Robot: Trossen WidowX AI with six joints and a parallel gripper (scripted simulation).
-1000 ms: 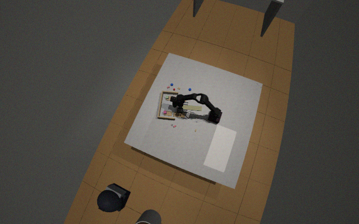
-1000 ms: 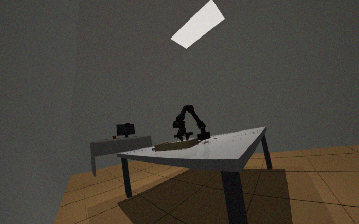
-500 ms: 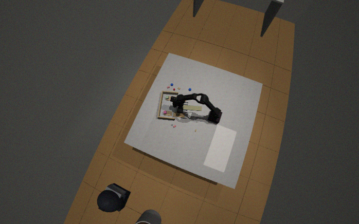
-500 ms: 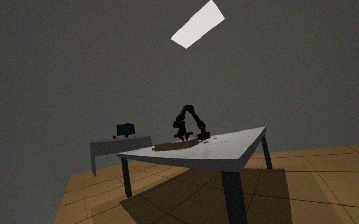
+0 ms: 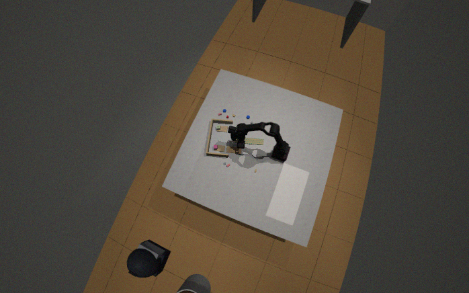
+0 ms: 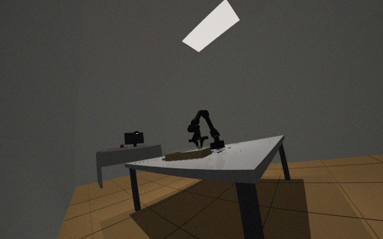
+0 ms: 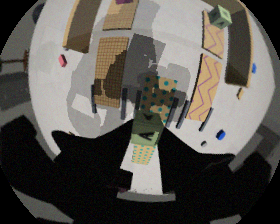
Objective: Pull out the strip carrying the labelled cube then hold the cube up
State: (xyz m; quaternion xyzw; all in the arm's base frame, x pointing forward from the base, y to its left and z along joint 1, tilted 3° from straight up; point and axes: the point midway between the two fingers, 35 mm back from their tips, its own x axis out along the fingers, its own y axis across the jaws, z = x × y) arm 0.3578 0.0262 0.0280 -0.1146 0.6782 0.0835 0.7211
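Jaws clenched on a green cube (image 5: 241,140) (image 6: 199,145) (image 7: 146,132) marked "A"

The jaws point downward and grip the green cube by two opposite sides. A dark "A" reads on the face towards the wrist camera; another dark mark on the adjoining face is too foreshortened to read. The cube appears raised over the dotted strip (image 5: 254,141) (image 7: 161,90), which carries teal spots and shows ahead of and behind the cube.

To one side lies a gridded brown strip (image 5: 234,150) (image 7: 110,70), a gap separating it from a farther gridded piece (image 5: 220,148) (image 7: 120,16) under a pink-purple cube (image 5: 215,146) (image 7: 124,1). To the other side, a zigzag strip (image 7: 205,87) likewise lies apart from a farther zigzag piece (image 5: 223,128) (image 7: 213,37). That piece bears a second green cube (image 5: 218,128) (image 7: 221,17), its dark mark too small to read.

Short dark rails (image 7: 124,103) flank the near strips. A three-sided wooden frame (image 5: 209,138) (image 6: 187,155) (image 7: 239,55) surrounds the far pieces on the pale counter (image 5: 229,189) (image 6: 231,161) (image 7: 46,90). Outside it lie small blue pieces (image 5: 247,117) (image 7: 220,135) and a pink-red block (image 5: 228,164) (image 7: 62,60).
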